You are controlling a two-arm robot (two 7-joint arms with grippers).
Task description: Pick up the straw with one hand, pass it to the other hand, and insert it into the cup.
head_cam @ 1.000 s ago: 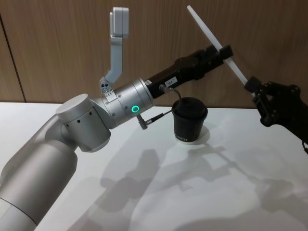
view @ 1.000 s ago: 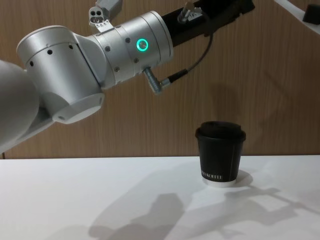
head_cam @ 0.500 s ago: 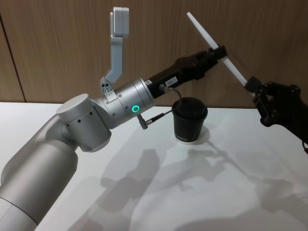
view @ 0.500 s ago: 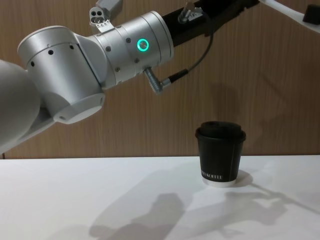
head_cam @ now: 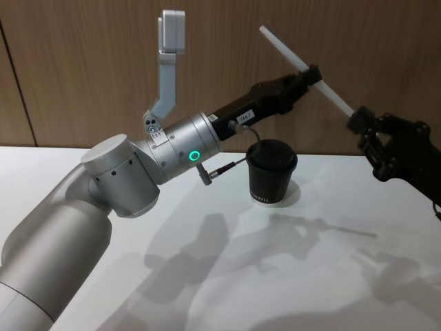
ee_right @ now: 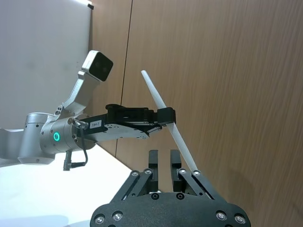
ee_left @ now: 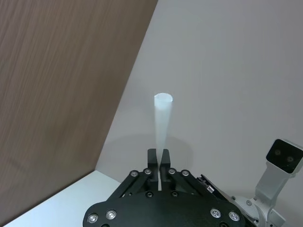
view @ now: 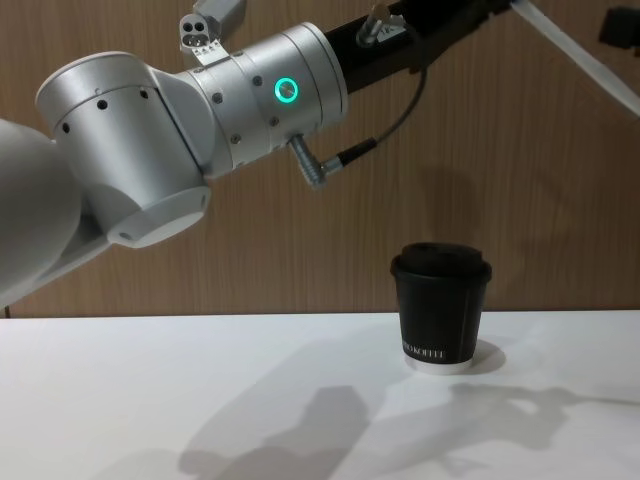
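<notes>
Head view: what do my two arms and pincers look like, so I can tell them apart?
The left arm is fat silver-grey cylinders with a glowing green ring, a thin dark cable and a small white label; the left pincer is black and slim. The right pincer is black and angular, with blocky linkages.

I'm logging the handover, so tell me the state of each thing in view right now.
straw: in the air, tilted, clamped in the left gripper.
cup: upright on the table, lid on, no straw in it.
left gripper: shut on the straw.
right gripper: open, beside the straw's lower end.
wrist ring: lit green.
</notes>
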